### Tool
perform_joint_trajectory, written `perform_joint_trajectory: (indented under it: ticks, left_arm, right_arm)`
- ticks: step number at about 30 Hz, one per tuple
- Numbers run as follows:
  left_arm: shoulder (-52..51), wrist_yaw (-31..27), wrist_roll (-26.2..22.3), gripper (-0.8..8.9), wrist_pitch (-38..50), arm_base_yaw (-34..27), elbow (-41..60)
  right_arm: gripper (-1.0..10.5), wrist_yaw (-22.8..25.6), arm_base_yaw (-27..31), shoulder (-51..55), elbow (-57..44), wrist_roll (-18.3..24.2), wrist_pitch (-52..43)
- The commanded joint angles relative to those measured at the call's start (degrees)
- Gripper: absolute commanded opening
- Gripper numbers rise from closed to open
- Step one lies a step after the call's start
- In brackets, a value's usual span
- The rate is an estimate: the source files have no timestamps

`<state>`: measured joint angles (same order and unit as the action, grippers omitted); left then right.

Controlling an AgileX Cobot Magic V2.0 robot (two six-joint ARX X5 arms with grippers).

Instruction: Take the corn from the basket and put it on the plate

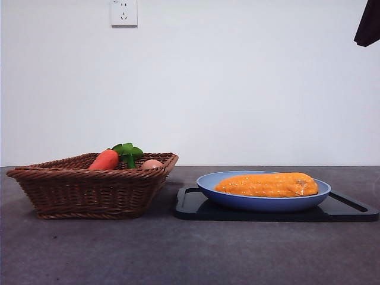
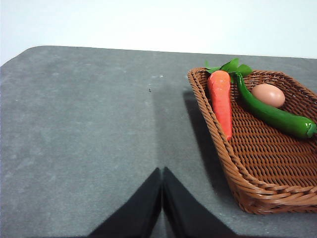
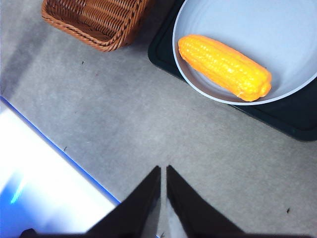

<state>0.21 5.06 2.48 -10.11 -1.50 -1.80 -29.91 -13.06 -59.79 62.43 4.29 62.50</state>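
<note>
The corn (image 1: 268, 184) lies on its side in the light-blue plate (image 1: 208, 183); the right wrist view shows the corn (image 3: 224, 67) resting near the plate's rim (image 3: 184, 74). The wicker basket (image 1: 89, 190) stands to the plate's left. My right gripper (image 3: 163, 171) is shut and empty, high above the table in front of the plate, with only a dark tip (image 1: 368, 24) showing at the front view's top right corner. My left gripper (image 2: 162, 173) is shut and empty, over bare table beside the basket (image 2: 223, 153).
In the basket lie a carrot (image 2: 220, 101) with green leaves, a green pepper-like vegetable (image 2: 272, 115) and a tan egg (image 2: 268, 94). A black tray (image 1: 190, 208) sits under the plate. A bright white and blue strip (image 3: 44, 183) marks the table's near edge.
</note>
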Motion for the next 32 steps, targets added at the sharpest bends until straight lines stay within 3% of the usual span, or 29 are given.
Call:
perform_joint_trajectory:
  ticks: [1, 12, 16, 20, 28, 32]
  left_arm:
    - [-0.04, 0.31, 0.15, 0.05, -0.87, -0.15, 1.36]
    - [-0.04, 0.31, 0.15, 0.05, -0.87, -0.15, 1.36]
    - [-0.04, 0.31, 0.15, 0.05, -0.87, -0.15, 1.36]
    - [-0.04, 0.31, 0.15, 0.05, -0.87, -0.15, 1.36]
    - [-0.04, 0.31, 0.15, 0.05, -0.87, -0.15, 1.36]
    - [-0.04, 0.31, 0.15, 0.05, -0.87, -0.15, 1.36]
  right_arm:
    - [0.0, -0.09, -0.09, -0.42, 1.01, 0.68, -0.37]
    - [0.0, 0.04, -0.15, 0.09, 0.98, 2.47, -3.04]
    - [0.0, -0.13, 1.86, 3.91, 0.42, 5.38, -13.81]
    - [0.0, -0.50, 3.87, 9.44, -4.00, 5.14, -28.09]
    - [0.0, -1.53, 10.29, 26.97, -24.15, 3.32, -49.92]
    - [0.0, 3.19, 12.35, 35.87, -34.18, 3.21, -54.16]
